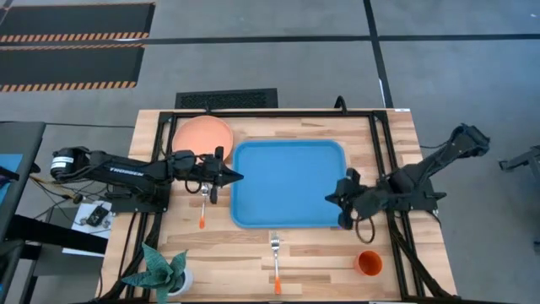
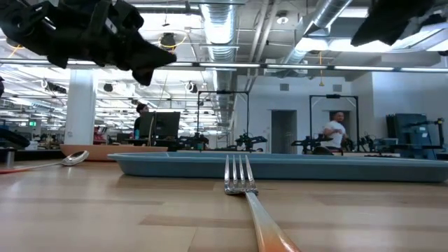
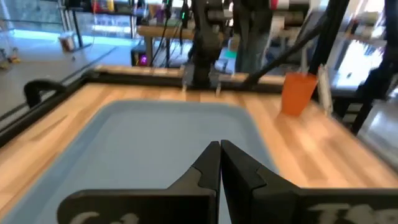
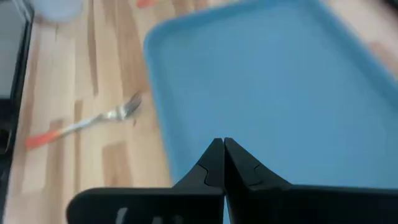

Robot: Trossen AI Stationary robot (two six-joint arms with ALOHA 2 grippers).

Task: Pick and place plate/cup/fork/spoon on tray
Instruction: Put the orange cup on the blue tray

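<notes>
In the high view, nearest the lower edge of the frame, the fork (image 1: pixel 275 262) lies on the bare tabletop (image 1: pixel 321 257) just below the tray's lower rim, its long axis running up and down the frame with the tines toward the tray and the orange handle toward the bottom; the cup (image 1: pixel 369 263) stands at lower right, well apart from the tray. Neither is held. The blue tray (image 1: pixel 287 183) fills the middle and carries nothing yet, so the task looks to be at its very start. The left gripper (image 1: pixel 228 176) hovers over the tray's left rim with its fingers (image 3: pixel 214 163) pressed together on nothing; the spoon (image 1: pixel 203 205) lies just below and left of it in the frame, long axis also vertical, bowl up and handle down, and the plate (image 1: pixel 202 134) sits at upper left beside the tray's upper left corner. The right gripper (image 1: pixel 334 195) hangs over the tray's right part, fingers (image 4: pixel 219 158) likewise closed and empty. Judging by position, the left arm is nearer the spoon and plate, the right arm nearer the cup, and the fork lies roughly between them; whichever arm moves would first need to part its fingers and line them up with its target.
</notes>
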